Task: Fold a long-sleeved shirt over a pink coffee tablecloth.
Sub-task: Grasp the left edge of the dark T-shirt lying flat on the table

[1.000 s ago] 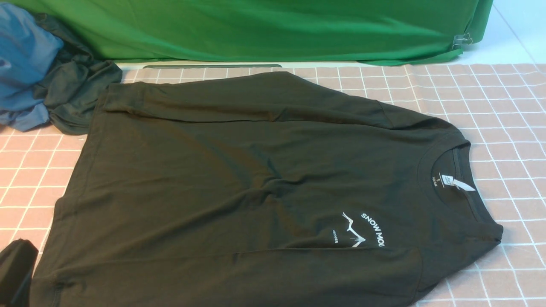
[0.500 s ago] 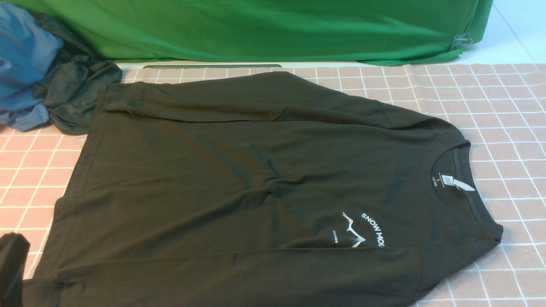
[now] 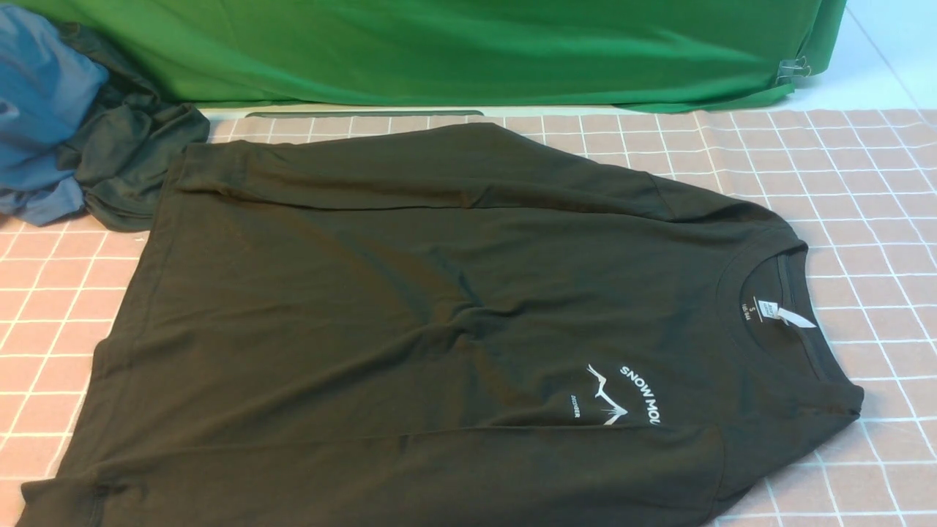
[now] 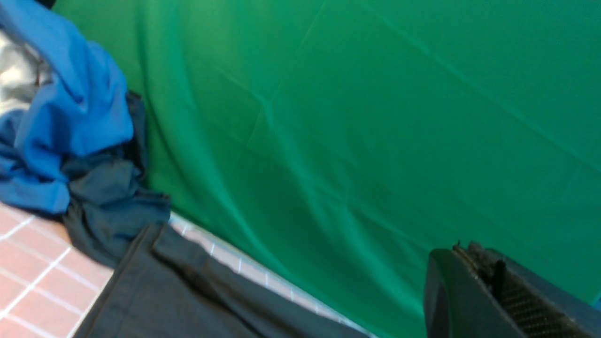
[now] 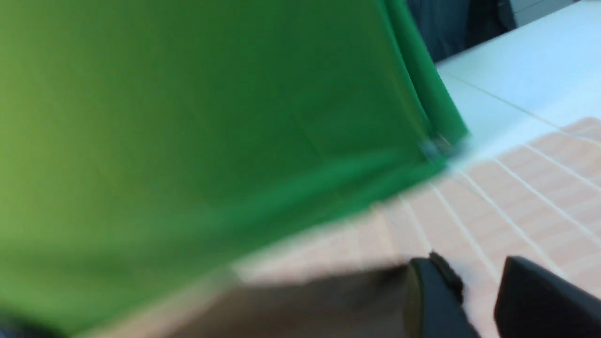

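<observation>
The long-sleeved shirt [image 3: 410, 307] lies flat on the pink coffee tablecloth [image 3: 864, 183], black, neck and white label to the right, hem to the left. Both sleeves lie folded in over the body along its far and near edges. Neither gripper shows in the front view. In the left wrist view my left gripper [image 4: 474, 256] is shut with nothing in it, up against the green backdrop, with the shirt's far corner [image 4: 188, 291] below. In the blurred right wrist view my right gripper [image 5: 479, 272] is open, pink cloth [image 5: 516, 188] showing between the fingers and the shirt's dark edge [image 5: 328, 295] beside them.
A bright green cloth [image 3: 468, 51] hangs along the back, held by a metal clip [image 3: 794, 69] at its right end. A blue garment [image 3: 44, 117] bunched with a dark grey-green one [image 3: 132, 161] sits at the far left. Bare white table [image 3: 878, 58] lies at the back right.
A dark shape at the lower left edge of the front view slid left and down out of the frame. The shirt's near left hem corner now lies uncovered. The shirt itself has not shifted.
</observation>
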{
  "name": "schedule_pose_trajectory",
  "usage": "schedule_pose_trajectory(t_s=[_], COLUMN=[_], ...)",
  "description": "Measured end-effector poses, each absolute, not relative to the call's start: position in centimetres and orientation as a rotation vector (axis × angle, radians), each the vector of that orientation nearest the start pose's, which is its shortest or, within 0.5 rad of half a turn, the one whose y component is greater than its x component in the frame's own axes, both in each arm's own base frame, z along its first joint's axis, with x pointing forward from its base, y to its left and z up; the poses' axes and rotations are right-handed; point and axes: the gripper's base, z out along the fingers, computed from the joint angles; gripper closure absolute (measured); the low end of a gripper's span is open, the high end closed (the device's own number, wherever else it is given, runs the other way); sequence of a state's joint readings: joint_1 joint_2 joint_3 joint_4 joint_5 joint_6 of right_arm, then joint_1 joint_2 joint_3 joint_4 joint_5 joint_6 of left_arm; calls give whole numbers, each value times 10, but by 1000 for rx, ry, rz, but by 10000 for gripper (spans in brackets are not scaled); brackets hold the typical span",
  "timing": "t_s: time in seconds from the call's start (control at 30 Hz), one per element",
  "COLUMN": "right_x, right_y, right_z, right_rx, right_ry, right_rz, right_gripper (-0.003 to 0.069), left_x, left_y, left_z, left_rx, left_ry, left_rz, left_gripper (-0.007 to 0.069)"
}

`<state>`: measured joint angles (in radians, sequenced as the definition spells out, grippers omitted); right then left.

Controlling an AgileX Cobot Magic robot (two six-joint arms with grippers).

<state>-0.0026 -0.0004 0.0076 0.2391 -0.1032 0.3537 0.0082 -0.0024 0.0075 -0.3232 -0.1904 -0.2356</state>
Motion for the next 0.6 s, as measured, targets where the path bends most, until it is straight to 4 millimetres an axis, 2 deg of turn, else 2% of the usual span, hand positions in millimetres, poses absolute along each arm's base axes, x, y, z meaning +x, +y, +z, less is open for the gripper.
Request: schedule_pose_trajectory(t_s=[0.17,0.27,0.33,0.37,0.43,0.5,0.53,0.57,0.6], right_x=[53,52,50,48,46,46,46,47,49], right_y=[-5,-6,-7,-8,-8,-6,-4,0,3], right_z=[228,232,238,241,249,258,269,289,304], right_rx=[459,469,475,477,483,472,443,389,351], right_ry=[1234,1175,1101,1060,1013,1032,1073,1156,1226], right_rz=[516,536,558,570,618,634,631,605,578], right_gripper=[415,419,419,423,445,470,499,541,579], left_x=[50,45,42,39,34,37,40,44,51], left_y=[9,13,13,12,8,4,1,-3,-6], left_z=[235,247,255,267,297,307,319,336,344], left_rx=[-451,-467,-467,-460,-442,-443,-435,-422,-420], left_ry=[1138,984,953,949,992,1102,1186,1292,1405], left_rz=[-473,-508,-524,-539,-573,-589,-591,-585,-573], left_gripper=[610,610,610,610,610,610,610,610,610])
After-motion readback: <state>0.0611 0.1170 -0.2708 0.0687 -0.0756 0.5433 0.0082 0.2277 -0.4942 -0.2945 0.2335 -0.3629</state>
